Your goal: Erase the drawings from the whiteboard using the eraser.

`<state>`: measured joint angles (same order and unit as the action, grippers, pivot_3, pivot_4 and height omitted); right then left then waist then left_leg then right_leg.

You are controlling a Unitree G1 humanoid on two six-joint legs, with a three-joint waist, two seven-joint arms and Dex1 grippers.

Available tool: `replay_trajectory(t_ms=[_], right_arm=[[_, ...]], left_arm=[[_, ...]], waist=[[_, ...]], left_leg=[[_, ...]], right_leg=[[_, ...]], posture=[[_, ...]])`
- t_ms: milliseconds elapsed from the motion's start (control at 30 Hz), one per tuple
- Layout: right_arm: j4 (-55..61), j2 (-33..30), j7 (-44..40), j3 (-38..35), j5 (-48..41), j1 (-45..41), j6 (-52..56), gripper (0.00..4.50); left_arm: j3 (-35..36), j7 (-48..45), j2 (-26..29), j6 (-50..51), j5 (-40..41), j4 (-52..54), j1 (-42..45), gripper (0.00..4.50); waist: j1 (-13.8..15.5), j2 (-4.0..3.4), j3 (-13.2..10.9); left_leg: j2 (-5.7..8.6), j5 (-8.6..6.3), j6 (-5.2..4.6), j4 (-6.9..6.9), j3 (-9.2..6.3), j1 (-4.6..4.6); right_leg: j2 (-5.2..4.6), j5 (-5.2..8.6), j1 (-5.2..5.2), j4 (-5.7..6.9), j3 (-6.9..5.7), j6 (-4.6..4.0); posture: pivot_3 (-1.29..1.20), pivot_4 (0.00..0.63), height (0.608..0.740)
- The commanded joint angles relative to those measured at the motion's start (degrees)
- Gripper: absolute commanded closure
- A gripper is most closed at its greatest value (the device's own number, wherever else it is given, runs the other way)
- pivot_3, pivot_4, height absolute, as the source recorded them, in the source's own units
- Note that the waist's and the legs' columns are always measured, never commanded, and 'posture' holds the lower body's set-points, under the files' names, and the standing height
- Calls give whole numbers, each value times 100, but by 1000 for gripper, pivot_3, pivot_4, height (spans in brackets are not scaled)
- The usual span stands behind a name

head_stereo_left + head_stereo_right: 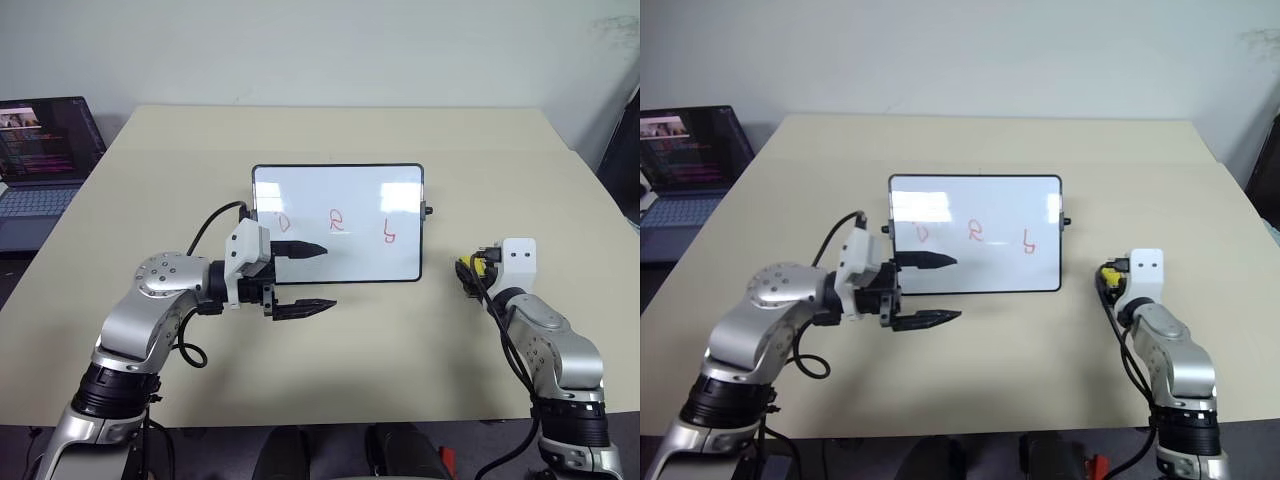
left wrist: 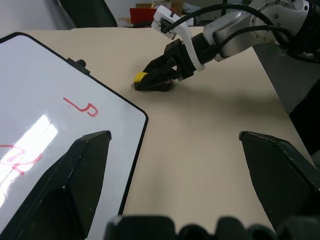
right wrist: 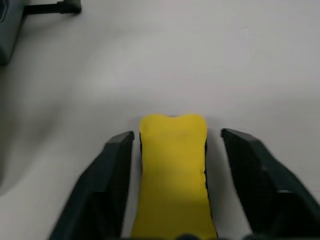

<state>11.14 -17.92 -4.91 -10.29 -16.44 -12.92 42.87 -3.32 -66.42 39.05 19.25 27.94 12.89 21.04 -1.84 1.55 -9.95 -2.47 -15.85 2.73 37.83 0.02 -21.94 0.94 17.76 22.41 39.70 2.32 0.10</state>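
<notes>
Your right claw (image 3: 172,150) is straddling the eraser (image 3: 172,165) near the table's (image 1: 400,330) right edge; its fingers (image 3: 112,175) are flanking the yellow block with slim gaps showing, not yet pinching. One eraser. Your left claw (image 1: 312,278) is hanging spread wide at the whiteboard's (image 1: 345,195) near-left corner. One whiteboard, carrying three red drawings (image 1: 336,222).
</notes>
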Motion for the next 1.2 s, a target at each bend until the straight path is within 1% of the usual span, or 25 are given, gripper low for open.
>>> replay_trajectory(t_ms=[33,67,100,133,367,467,567,633,700,833,933,1033,1100,1200], right_arm=[[44,0,14,-179,40,-103,-180,2788],[44,6,25,-193,41,-98,-187,3114],[45,5,31,-204,43,-89,-189,3280],[60,17,29,-214,29,-67,-188,3320],[491,14,-21,-229,-45,147,-46,3324],[1078,-159,-183,12,7,443,101,3325],[1808,-498,-382,401,189,947,171,3325],[2160,-616,-515,524,195,1228,114,3325],[2366,-667,-703,595,155,1459,-54,3326],[2661,-939,-1435,1092,155,1835,-638,3326],[2718,-1045,-1900,1401,75,1618,-926,3326],[2718,-1127,-2290,1758,103,1095,-1073,3326],[2615,-1209,-2498,2000,197,733,-1104,3326],[2226,-1113,-2670,2300,286,-43,-1069,3326]], left_arm=[[168,50,58,-16,69,212,-32,0],[174,56,62,-13,69,213,-46,0],[180,69,68,-4,68,211,-59,0],[201,109,71,25,77,217,-89,0],[506,567,54,387,252,456,-520,0],[781,821,118,576,333,777,-1008,0],[1200,1401,-40,751,385,1133,-1646,0],[1419,1754,-166,819,421,1386,-1997,0],[1560,1972,-234,778,370,1523,-2257,0],[1872,2360,-408,537,195,1459,-2665,0],[2095,2700,-537,456,113,1380,-2755,0],[2296,2928,-548,397,-28,1417,-2913,0],[2455,2913,-477,411,9,1490,-3066,0],[2649,2700,-283,451,145,1462,-3159,0]], waist=[[1,0,0],[2,0,0],[1,0,0],[2,0,0],[-2,0,0],[-4,-1,0],[-2,-1,0],[1,1,1],[3,2,1],[2,3,1],[-7,4,1],[-13,6,0],[-8,10,-1],[-5,22,-7]], left_leg=[[0,0,0,0,0,0],[0,0,0,0,-1,0],[0,0,0,0,0,0],[0,0,0,0,0,0],[-2,0,-1,-2,-2,0],[-2,-1,0,-3,0,-2],[-6,-3,-1,-4,0,-3],[-7,-4,0,-4,-2,-3],[-8,-4,0,-1,-3,-2],[-7,-3,0,2,0,12],[-8,-3,0,3,1,15],[-8,-3,0,5,2,17],[-8,-3,0,6,1,16],[-8,-3,0,4,-2,14]], right_leg=[[0,0,0,0,0,0],[0,0,0,0,0,0],[0,0,0,0,0,0],[0,0,0,1,0,0],[0,0,1,0,-1,0],[-1,0,2,-1,1,0],[-2,1,4,-5,2,2],[-3,2,4,-6,0,3],[-3,6,3,-4,0,11],[-3,13,-8,-4,2,25],[-2,13,-9,-3,1,26],[-1,11,-9,-3,3,24],[-1,9,-9,-3,3,19],[-1,3,-8,-7,0,9]], posture=[[0,150,740],[0,150,740],[0,150,740],[0,150,740],[0,150,740],[0,150,740],[0,150,740],[0,150,740],[0,150,740],[0,150,740],[0,150,740],[0,150,740],[0,150,740],[0,150,740]])
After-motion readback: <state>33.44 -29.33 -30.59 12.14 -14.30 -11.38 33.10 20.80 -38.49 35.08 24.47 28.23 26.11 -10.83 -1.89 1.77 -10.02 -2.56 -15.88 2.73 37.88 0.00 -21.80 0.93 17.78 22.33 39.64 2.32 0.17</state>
